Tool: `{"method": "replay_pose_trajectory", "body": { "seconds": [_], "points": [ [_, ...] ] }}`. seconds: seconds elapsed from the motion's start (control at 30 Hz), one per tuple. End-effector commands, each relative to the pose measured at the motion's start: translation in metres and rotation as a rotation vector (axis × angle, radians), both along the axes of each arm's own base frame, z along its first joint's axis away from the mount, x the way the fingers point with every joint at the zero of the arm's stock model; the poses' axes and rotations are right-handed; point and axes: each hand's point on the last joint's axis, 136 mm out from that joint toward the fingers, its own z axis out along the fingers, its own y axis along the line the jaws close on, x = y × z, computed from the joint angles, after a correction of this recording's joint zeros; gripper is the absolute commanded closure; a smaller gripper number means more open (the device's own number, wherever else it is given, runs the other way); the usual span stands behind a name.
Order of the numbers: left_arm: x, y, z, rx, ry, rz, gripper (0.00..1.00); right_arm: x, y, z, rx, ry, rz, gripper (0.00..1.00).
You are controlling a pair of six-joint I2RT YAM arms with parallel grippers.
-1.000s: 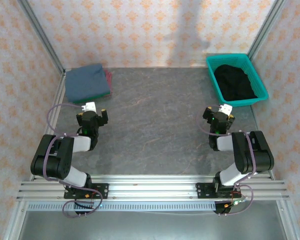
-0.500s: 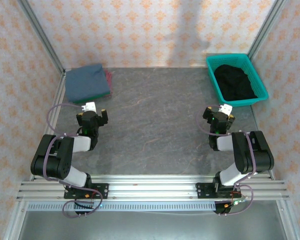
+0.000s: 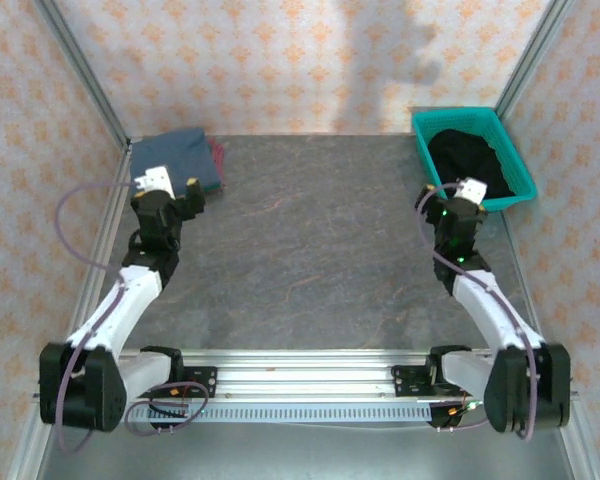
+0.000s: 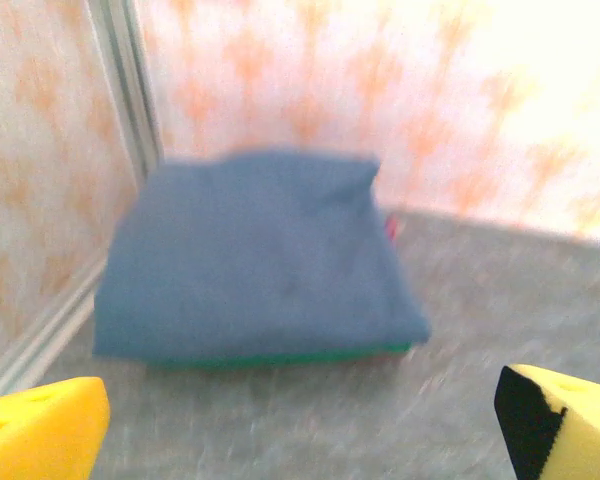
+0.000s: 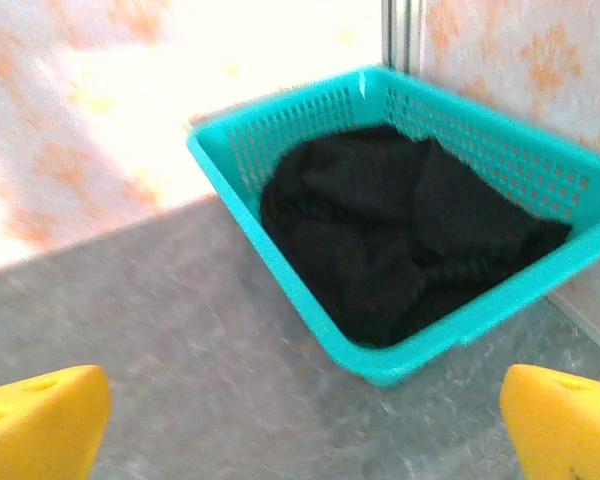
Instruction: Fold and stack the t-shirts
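Slate-blue shirt [image 4: 250, 250] lies folded on top of green shirt [image 4: 280, 356], pinkish-red shirt [image 4: 390, 226] peeking out behind, in the far left corner of the surface [image 3: 320, 250]; black shirt [image 5: 400, 230] crumpled inside teal basket [image 5: 300, 125] at far right; left hand [image 3: 172, 192] wide open, empty, facing the slate-blue shirt; right hand [image 3: 452, 200] wide open, empty, facing the basket

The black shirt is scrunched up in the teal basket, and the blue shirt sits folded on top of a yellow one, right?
Not quite. Under the folded blue shirt lies a green shirt, not a yellow one; the left wrist view shows its edge. The black shirt is indeed scrunched up in the teal basket.
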Motion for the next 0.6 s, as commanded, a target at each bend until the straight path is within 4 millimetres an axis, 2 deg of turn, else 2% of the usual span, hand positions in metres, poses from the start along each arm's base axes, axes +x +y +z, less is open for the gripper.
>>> {"method": "replay_pose_trajectory", "body": {
  "seconds": [0.0, 0.07, 0.13, 0.23, 0.33, 0.43, 0.57],
  "points": [
    [-0.020, -0.016, -0.008, -0.162, 0.181, -0.027, 0.00, -0.032, 0.009, -0.019, 0.107, 0.284, 0.009, 0.00],
    [-0.022, -0.031, -0.002, -0.241, 0.264, -0.071, 0.00, -0.030, 0.017, -0.007, 0.146, 0.351, 0.034, 0.00],
    [-0.021, -0.048, 0.005, -0.308, 0.346, -0.111, 0.00, -0.019, 0.022, 0.007, 0.175, 0.407, 0.060, 0.00],
    [-0.015, -0.081, 0.016, -0.332, 0.419, -0.200, 0.00, 0.010, 0.017, 0.023, 0.190, 0.476, 0.062, 0.01],
    [-0.011, -0.121, 0.034, -0.320, 0.426, -0.325, 0.00, 0.048, 0.000, 0.034, 0.183, 0.496, 0.046, 0.01],
    [-0.011, -0.157, 0.053, -0.343, 0.385, -0.448, 0.00, 0.083, -0.029, 0.027, 0.235, 0.545, -0.015, 0.02],
    [-0.022, -0.190, 0.082, -0.341, 0.308, -0.565, 0.00, 0.121, -0.062, -0.002, 0.276, 0.596, -0.115, 0.03]
  ]
}}
